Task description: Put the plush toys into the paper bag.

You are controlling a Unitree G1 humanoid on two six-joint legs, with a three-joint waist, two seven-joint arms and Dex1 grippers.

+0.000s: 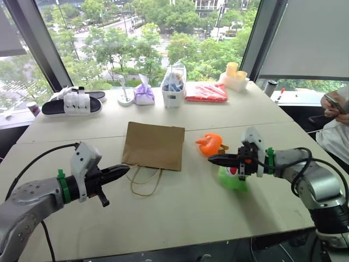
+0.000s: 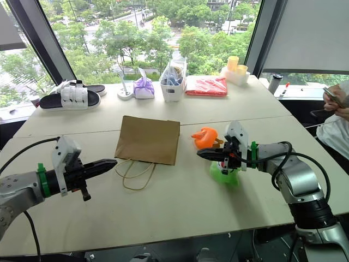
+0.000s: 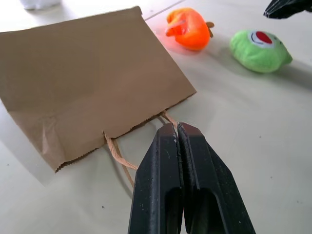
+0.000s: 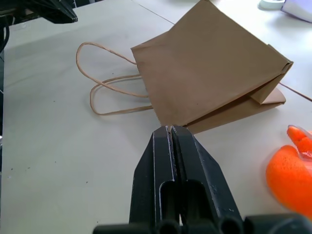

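Brown paper bag [image 1: 154, 145] flat — toys beside.

Place: I worked in an upper-floor office or lab room.
Evidence: big windows [image 1: 136, 38] overlooked treetops; a wide pale tabletop [image 1: 191, 207] carried clutter; a seated person [image 1: 335, 123] sat alongside.

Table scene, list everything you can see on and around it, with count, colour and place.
Brown kraft paper bag: one, flat at table centre, twine handles toward the robot.
Orange plush toy: one, right of the bag.
Lime green plush toy: one, nearer than the orange one, under the right gripper.
Black-and-white sandals: a pair, far left.
Small purple pouch: one, far edge.
White container of clutter: one, beside the pouch.
Flat red packet: one, far right of centre.
Yellow cups: two, far right.
Person: one, right edge.
Left gripper: black, shut, holding nothing.
Right gripper: black, shut, holding nothing.
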